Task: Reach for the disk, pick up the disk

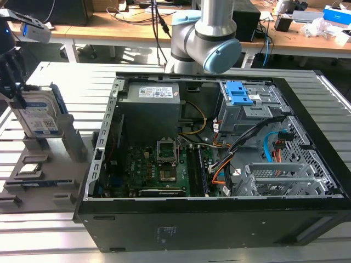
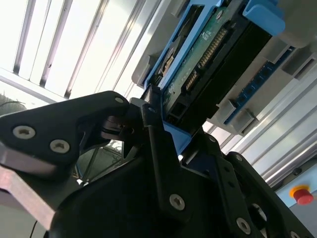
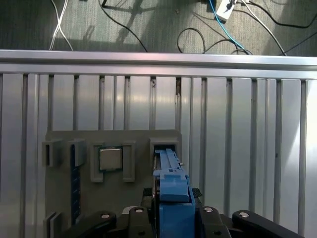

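Observation:
The disk [image 1: 41, 118] stands on edge in a slot of the grey holder [image 1: 71, 143] at the exterior view's left, its white-and-blue label facing out and its blue bracket along the edges. My gripper [image 1: 15, 87] comes down onto its upper corner there. In the second wrist view the black fingers [image 2: 148, 134] press against the blue bracket and circuit-board side of the disk [image 2: 208, 64]. In the first wrist view the disk's blue edge [image 3: 171, 191] sits between the fingers of the gripper [image 3: 171, 218], above the holder [image 3: 64, 198]. The gripper looks shut on the disk.
The open black computer case [image 1: 219, 224] lies right of the holder, with a blue drive-bay clip [image 1: 238, 93] inside and the arm's base [image 1: 208, 33] behind it. A processor chip [image 3: 110, 158] rests in a holder pocket. The slatted metal table [image 3: 247, 148] runs around both.

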{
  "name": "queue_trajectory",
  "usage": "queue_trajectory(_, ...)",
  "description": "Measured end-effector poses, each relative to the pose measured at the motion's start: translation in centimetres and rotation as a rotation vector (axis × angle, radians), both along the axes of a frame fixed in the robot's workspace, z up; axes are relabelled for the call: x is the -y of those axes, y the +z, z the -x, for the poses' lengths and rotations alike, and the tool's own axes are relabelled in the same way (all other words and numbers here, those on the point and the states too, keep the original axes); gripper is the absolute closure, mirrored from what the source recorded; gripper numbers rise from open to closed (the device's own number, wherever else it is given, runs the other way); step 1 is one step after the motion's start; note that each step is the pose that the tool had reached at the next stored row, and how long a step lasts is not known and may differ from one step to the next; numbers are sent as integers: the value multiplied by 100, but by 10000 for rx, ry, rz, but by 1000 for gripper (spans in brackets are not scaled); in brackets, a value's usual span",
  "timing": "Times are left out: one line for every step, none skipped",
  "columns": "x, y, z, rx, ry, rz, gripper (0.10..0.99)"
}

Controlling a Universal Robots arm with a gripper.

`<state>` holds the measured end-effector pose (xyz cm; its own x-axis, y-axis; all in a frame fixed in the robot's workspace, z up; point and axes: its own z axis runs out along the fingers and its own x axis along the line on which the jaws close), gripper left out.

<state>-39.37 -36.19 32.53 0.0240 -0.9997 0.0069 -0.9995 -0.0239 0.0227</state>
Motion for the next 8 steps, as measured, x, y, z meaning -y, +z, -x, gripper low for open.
queue_trajectory(0,14,-2,-3,0,0,722)
queue_trajectory(0,28,-4,-3,0,0,722)
queue_trajectory(0,49,-6,-7,0,0,722)
queue_trajectory(0,66,-8,-8,0,0,722)
queue_trajectory(0,88,-10,-11,0,0,722)
queue_trajectory(0,101,-12,-12,0,0,722)
queue_trajectory(0,123,-14,-15,0,0,722)
queue_trajectory(0,146,-17,-18,0,0,722)
